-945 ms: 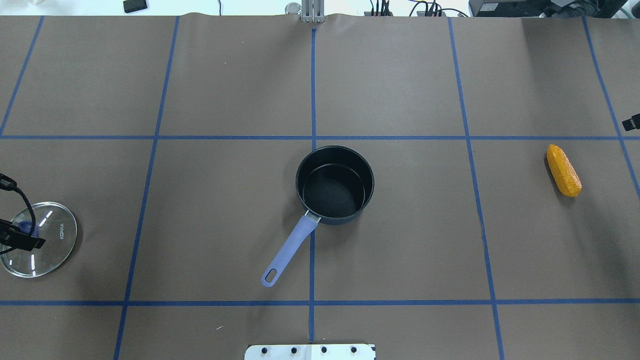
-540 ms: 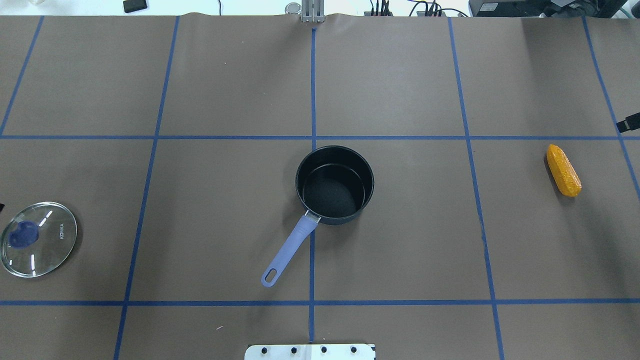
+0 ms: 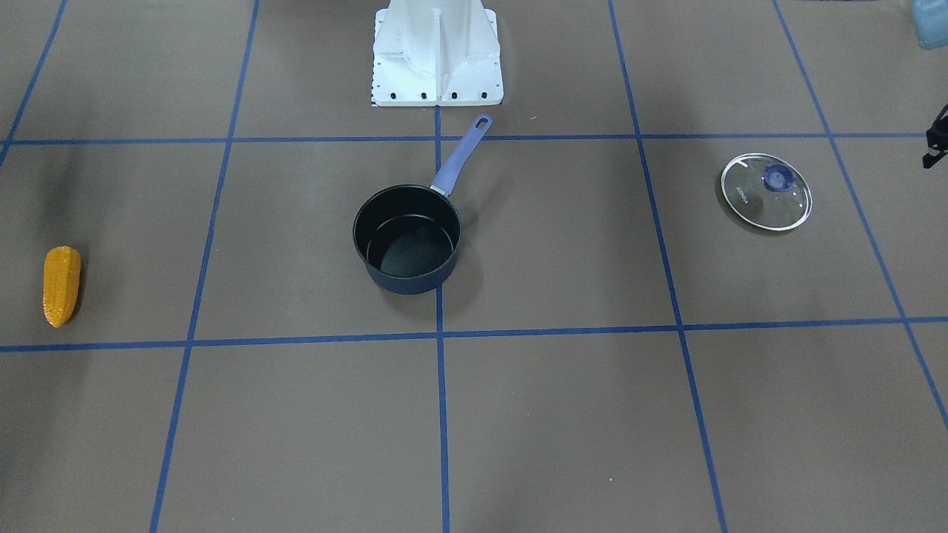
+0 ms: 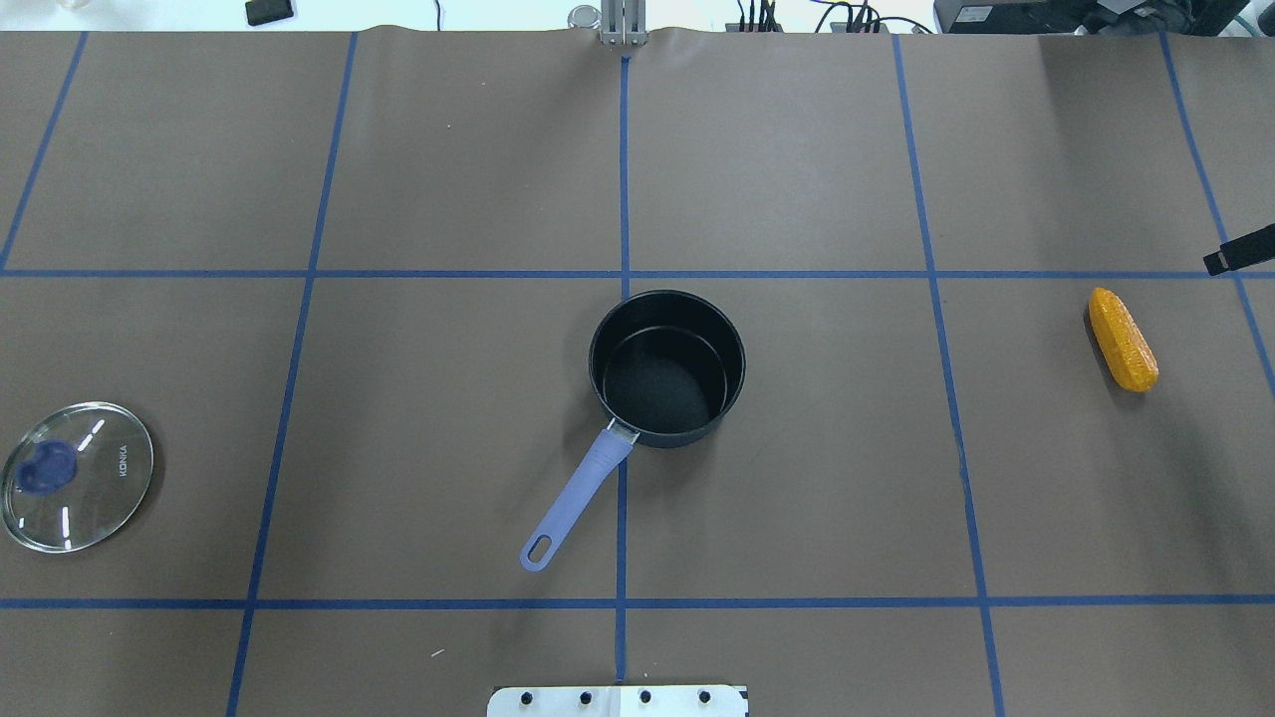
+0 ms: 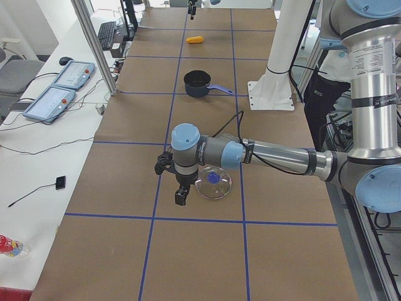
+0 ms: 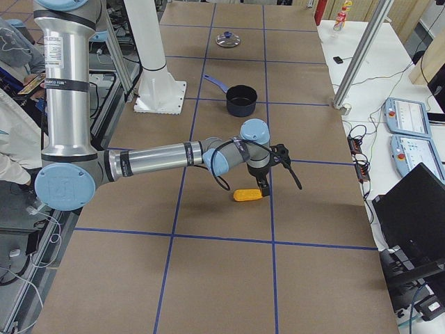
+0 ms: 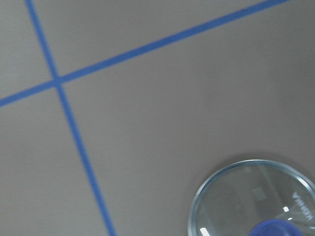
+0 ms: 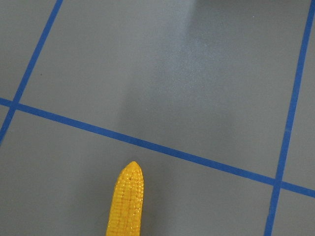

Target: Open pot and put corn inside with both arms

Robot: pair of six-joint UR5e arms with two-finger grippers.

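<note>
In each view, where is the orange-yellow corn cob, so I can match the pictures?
Exterior front-facing: orange-yellow corn cob at far left.
Overhead exterior: cob at far right.
Exterior left: cob far away, top centre.
Exterior right: cob at the picture's centre.
Left wrist-mounted: not in it.
Right wrist-mounted: cob at bottom edge.
Shared landmark: dark lilac-handled pot, in the four exterior views.

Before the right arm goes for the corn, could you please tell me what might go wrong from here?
The corn is rounded and lies loose on the paper, so the right end effector by it might set it rolling.
It looks shorter than the pot is wide, but let go off-centre it could catch on the rim rather than drop in.
</note>
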